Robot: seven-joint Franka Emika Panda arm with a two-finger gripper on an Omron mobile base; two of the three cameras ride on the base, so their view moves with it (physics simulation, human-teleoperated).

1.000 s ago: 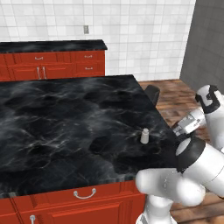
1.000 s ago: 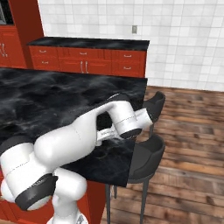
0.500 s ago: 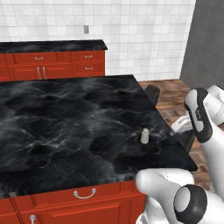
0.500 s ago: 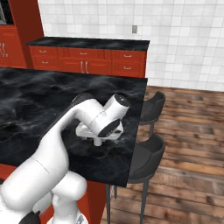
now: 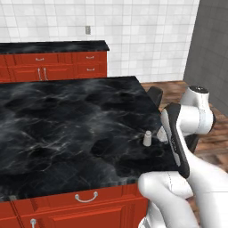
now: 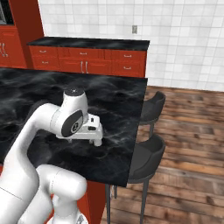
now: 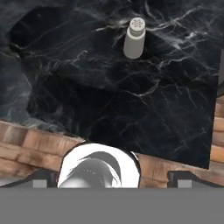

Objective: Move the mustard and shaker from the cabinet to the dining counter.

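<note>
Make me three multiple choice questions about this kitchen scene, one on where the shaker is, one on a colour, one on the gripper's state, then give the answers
1. Where does the shaker stand?
A. On the dining counter, near its corner by the stools
B. On the far counter by the wall
C. On the wooden floor

2. What colour are the drawer fronts under the dining counter?
A. White
B. Red
C. Grey

3. What state is the gripper in?
A. Shut on the shaker
B. Shut on nothing
C. Open, holding nothing

Answers:
1. A: the shaker stands upright on the black marble top close to the edge, seen in the left base and hand views.
2. B: the fronts below the marble edge are red with silver handles.
3. C: the fingertips sit wide apart at the bottom of the hand view and the shaker stands free, clear of them.
</note>
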